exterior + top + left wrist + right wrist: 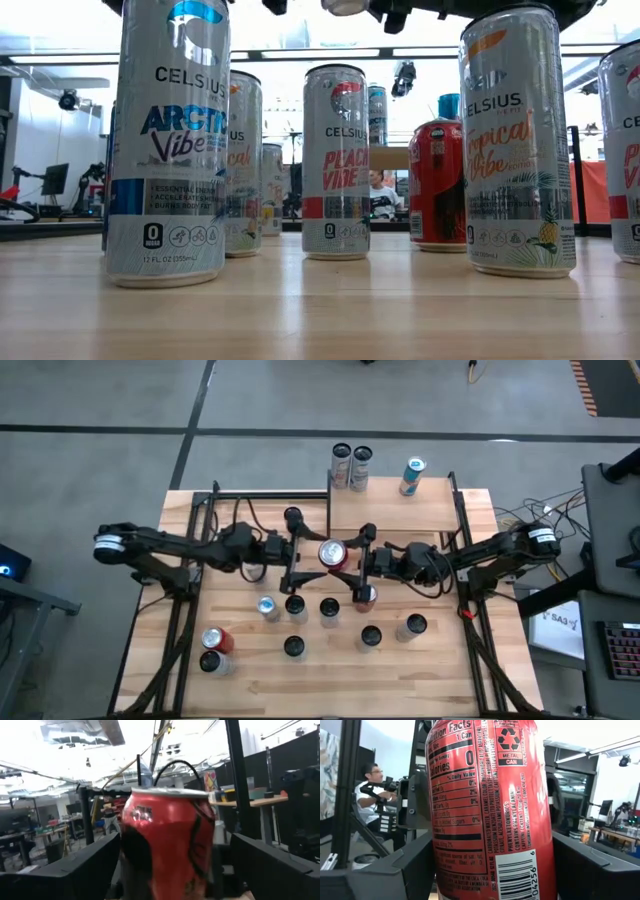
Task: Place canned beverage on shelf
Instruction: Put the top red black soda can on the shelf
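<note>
Red can [332, 553] raised between left end effector [303, 553] and right end effector [358, 557], both gripping it, beside shelf [392, 510].

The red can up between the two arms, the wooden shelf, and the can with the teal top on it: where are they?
Red can [332, 553], high view: its silver top.
Shelf [390, 512], high view: bare wood board.
Teal-topped can [412, 476], high view: its side, standing on the shelf's far edge.
</note>
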`<state>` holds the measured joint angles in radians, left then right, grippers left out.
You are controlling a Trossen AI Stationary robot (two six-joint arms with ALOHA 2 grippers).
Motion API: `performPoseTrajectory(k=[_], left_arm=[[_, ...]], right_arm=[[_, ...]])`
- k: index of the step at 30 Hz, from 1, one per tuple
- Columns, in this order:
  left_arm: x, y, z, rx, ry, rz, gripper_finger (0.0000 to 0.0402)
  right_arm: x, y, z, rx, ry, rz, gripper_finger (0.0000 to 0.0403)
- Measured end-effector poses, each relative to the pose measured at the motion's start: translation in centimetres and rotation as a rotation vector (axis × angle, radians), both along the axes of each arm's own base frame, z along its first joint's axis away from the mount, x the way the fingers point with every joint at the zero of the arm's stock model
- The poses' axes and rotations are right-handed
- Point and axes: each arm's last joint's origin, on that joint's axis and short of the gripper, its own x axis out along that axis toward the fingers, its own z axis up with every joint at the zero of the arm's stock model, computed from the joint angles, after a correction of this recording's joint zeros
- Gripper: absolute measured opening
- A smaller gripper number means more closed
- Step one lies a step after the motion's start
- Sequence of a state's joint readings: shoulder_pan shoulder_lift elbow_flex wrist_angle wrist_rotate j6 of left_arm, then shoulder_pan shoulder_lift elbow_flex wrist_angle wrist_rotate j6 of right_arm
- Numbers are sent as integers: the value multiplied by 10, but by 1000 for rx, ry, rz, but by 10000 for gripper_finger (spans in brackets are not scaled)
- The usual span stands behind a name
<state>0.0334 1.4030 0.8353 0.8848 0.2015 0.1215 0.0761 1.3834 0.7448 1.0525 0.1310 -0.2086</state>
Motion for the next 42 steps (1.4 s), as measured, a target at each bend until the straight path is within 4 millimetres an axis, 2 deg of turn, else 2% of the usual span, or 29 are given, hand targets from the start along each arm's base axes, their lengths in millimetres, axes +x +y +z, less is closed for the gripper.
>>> performPoseTrajectory(k=[11,14,18,23,27,34,38,42], left_arm=[[24,1,-3,-28,32,-33,358],[24,1,-2,-36,31,-29,338],[23,1,0,-47,38,-3,288],[21,2,0,-58,65,18,287],[12,4,6,-58,111,94,287],[-21,8,25,-8,218,312,287],[-35,10,17,-3,287,385,287],[-42,11,0,-26,330,430,287]], right_arm=[[0,0,-1,-2,8,1,299],[0,0,-1,-2,8,2,299],[0,0,0,6,6,6,301],[1,0,-1,12,11,6,330],[-1,-2,2,28,14,-55,339],[-13,-7,9,109,102,-193,330],[-25,-9,19,148,113,-234,327],[-29,-8,27,159,127,-231,328]])
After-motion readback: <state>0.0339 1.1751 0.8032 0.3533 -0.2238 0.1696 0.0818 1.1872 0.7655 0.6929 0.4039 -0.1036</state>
